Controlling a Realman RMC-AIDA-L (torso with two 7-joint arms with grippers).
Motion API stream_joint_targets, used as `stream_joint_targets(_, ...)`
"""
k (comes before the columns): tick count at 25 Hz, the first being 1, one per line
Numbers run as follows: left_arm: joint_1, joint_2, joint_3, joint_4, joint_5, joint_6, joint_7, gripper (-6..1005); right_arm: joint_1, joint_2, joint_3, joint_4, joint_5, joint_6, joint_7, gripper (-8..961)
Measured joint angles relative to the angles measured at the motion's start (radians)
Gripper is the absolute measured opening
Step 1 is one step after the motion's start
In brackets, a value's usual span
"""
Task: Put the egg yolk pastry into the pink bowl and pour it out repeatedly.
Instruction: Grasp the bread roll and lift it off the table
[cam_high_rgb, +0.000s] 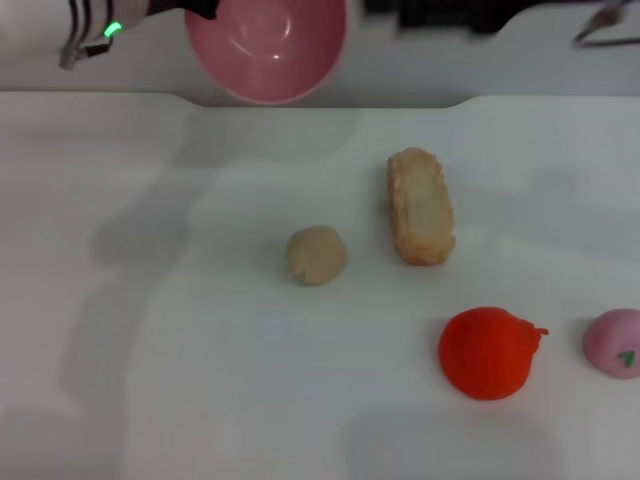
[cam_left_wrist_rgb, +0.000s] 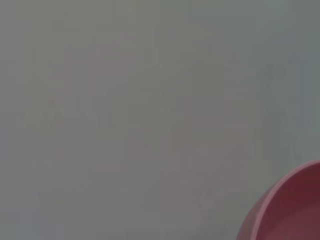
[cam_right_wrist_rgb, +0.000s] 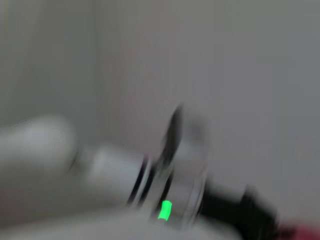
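Head view: the pink bowl (cam_high_rgb: 266, 48) is held raised at the far edge of the desk (cam_high_rgb: 180, 330), tipped so that its empty inside is seen, with the left gripper (cam_high_rgb: 200, 10) clamped on its rim. The egg yolk pastry (cam_high_rgb: 316, 255) is seen lying on the desk near the middle, just beside the long bread (cam_high_rgb: 420, 205). A red fruit (cam_high_rgb: 487, 353) and a pink fruit (cam_high_rgb: 614, 343) are placed nearer. The right gripper (cam_high_rgb: 600, 25) is blurred at the far right; its opening cannot be told.

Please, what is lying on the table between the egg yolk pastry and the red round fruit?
Nothing: in the head view only bare white table separates the egg yolk pastry from the red round fruit. The long bread lies off that line, beside the pastry.
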Motion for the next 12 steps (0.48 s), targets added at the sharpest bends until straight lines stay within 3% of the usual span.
stream_joint_targets(1, 0.000, 0.000, 0.000, 0.000, 0.000, 0.000, 0.000, 42, 0.048, 0.002, -0.013, -0.017, -0.080, -0.049, 0.061, 606)
stream_joint_targets(2, -0.021, 0.001, -0.062, -0.007, 0.004, 0.055, -0.001, 42, 0.101, 0.009, -0.031, -0.008, -0.161, -0.090, 0.100, 606)
stream_joint_targets(4, -0.021, 0.001, -0.062, -0.007, 0.004, 0.055, -0.001, 42, 0.174, 0.027, -0.070, 0.078, -0.277, -0.095, 0.118, 606)
stream_joint_targets(5, -0.041, 0.004, -0.130, -0.011, 0.007, 0.104, -0.002, 42, 0.194, 0.031, -0.093, 0.132, -0.304, -0.083, 0.118, 606)
stream_joint_targets(10, -0.041, 0.008, -0.182, -0.013, 0.009, 0.139, -0.002, 42, 0.324, 0.029, -0.233, 0.570, -0.351, 0.131, 0.110, 605)
stream_joint_targets(12, -0.043, 0.009, -0.218, -0.023, 0.010, 0.184, -0.004, 42, 0.360, 0.031, -0.273, 0.683, -0.352, 0.205, 0.101, 605)
